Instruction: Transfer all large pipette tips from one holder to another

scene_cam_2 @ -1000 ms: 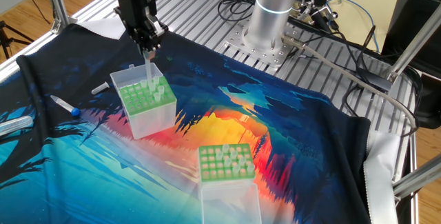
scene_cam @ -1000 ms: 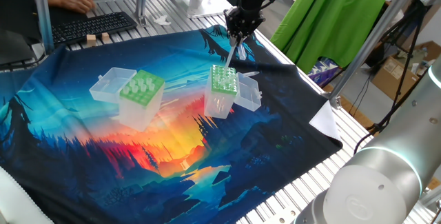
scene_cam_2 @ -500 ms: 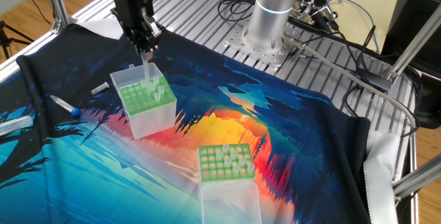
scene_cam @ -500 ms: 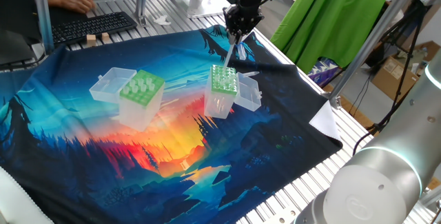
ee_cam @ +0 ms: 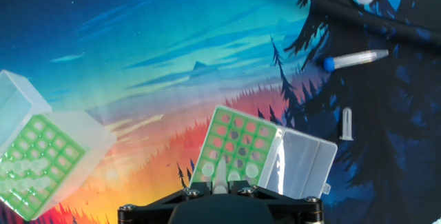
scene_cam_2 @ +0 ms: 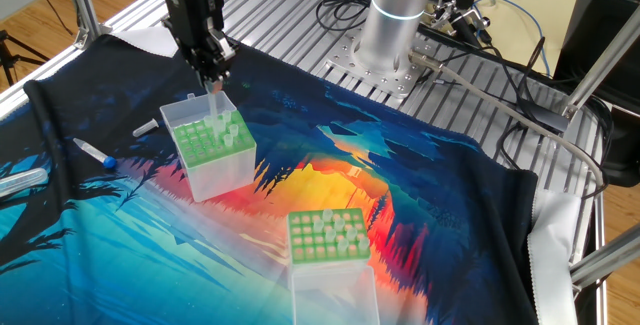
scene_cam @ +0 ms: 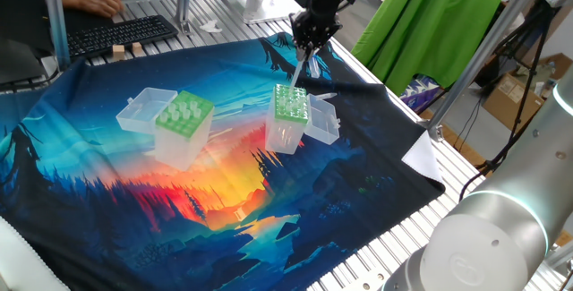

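My gripper [scene_cam: 307, 51] is shut on a large pipette tip [scene_cam: 300, 69], a translucent whitish cone hanging point-down. It hovers just above the narrower box [scene_cam: 288, 130] with the darker-green, finely holed top and its clear lid [scene_cam: 324, 123] open. In the other fixed view my gripper [scene_cam_2: 213, 77] holds the tip [scene_cam_2: 214, 103] over this box [scene_cam_2: 215, 170], where a few tips stand along one edge. In the hand view my gripper [ee_cam: 219, 188] is over its plate [ee_cam: 212, 141]. The wide-holed light-green box [scene_cam: 179, 143] holds several tips; it also shows in the other fixed view [scene_cam_2: 300, 255] and the hand view [ee_cam: 89, 138].
A blue-capped tube [scene_cam_2: 95, 152], a small clear tube [scene_cam_2: 147, 127] and a larger tube [scene_cam_2: 20, 180] lie on the printed cloth beside the narrower box. A keyboard [scene_cam: 121, 33] and a person's hand are at the far edge. The arm's base [scene_cam_2: 400, 15] stands at the near right.
My gripper and the held tip have shifted very slightly above the narrower box. The boxes and loose tubes have not moved.
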Tool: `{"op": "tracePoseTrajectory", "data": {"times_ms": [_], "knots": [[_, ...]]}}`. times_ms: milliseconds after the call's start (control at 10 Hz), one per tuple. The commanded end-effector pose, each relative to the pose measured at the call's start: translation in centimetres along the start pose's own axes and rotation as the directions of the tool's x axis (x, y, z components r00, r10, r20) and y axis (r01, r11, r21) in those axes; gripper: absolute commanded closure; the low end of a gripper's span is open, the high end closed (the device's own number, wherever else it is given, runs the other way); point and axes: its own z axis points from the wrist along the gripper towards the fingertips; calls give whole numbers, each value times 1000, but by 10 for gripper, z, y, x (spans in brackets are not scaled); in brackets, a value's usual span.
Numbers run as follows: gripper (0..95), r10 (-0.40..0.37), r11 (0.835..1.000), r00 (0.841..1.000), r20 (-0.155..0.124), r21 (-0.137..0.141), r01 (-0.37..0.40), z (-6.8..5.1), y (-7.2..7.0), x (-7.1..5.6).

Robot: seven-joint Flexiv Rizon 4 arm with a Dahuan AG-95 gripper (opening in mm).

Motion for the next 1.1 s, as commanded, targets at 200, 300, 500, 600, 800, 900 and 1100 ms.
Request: {"op": "tracePoseTrajectory", "data": {"times_ms": [200, 300, 500, 600, 800, 900, 1100], "knots": [[950, 0, 1000, 1000, -2, -6, 0, 3, -1, 0], [950, 1, 1000, 1000, 1, -6, -1, 5, 0, 0], [950, 17, 1000, 1000, 0, -1, -17, 6, 0, 0], [950, 23, 1000, 1000, -1, 0, -23, 7, 0, 0], [760, 38, 999, 999, -2, 4, -38, 8, 0, 0], [570, 43, 999, 999, -3, 4, -43, 8, 0, 0], [570, 42, 999, 999, -3, 2, -42, 8, 0, 0]]}}
